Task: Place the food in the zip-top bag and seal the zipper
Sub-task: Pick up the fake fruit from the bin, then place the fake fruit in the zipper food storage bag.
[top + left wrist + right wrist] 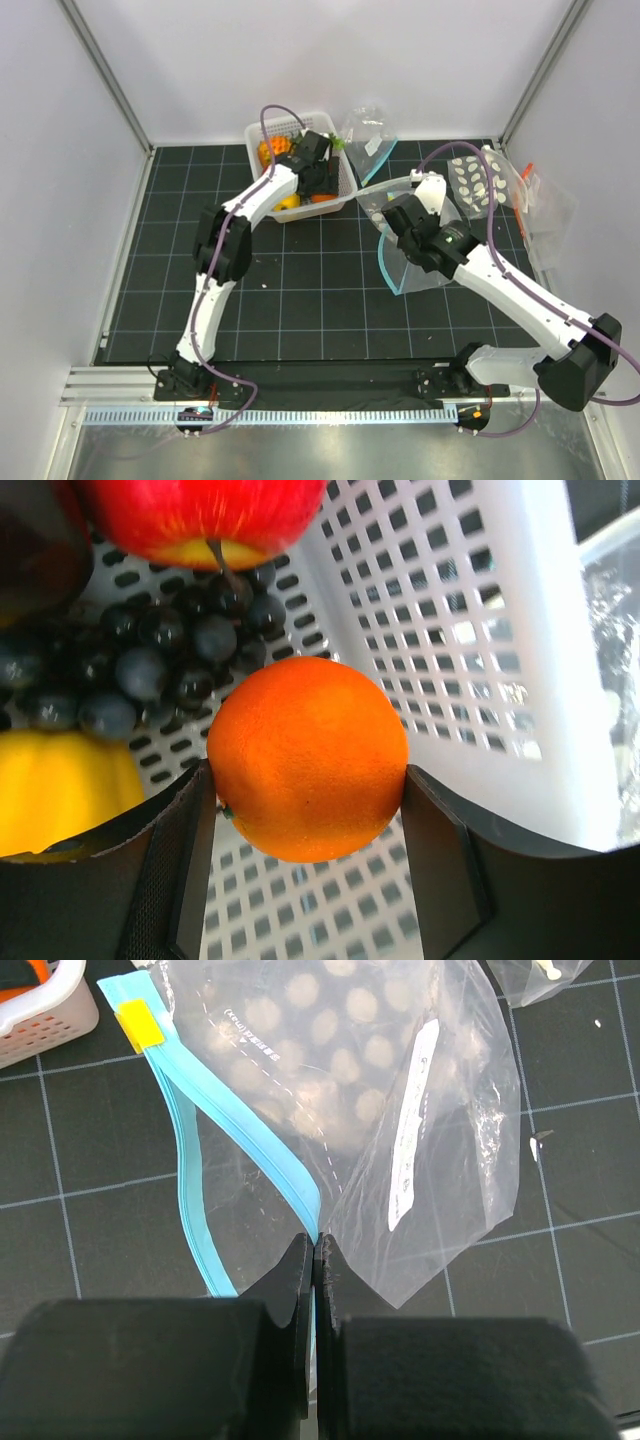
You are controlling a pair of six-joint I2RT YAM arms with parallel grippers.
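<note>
In the left wrist view an orange [305,760] sits between the fingers of my left gripper [308,774], and both pads touch its sides inside the white basket [450,630]. A red apple [200,515] and a yellow piece [60,785] lie beside it. In the top view the left gripper [315,185] reaches down into the basket [262,130]. My right gripper [316,1245] is shut on the teal zipper [270,1150] of the clear zip-top bag [440,1160]. The bag's mouth gapes toward the basket, and the bag [405,270] hangs below the right gripper [392,218].
Dark grapes [150,650] fill the basket floor behind the orange. Clear bags with white dots [478,180] lie at the back right, another clear bag [368,140] right of the basket, one more [540,200] by the right wall. A yellow tag [135,1025] marks the zipper's end.
</note>
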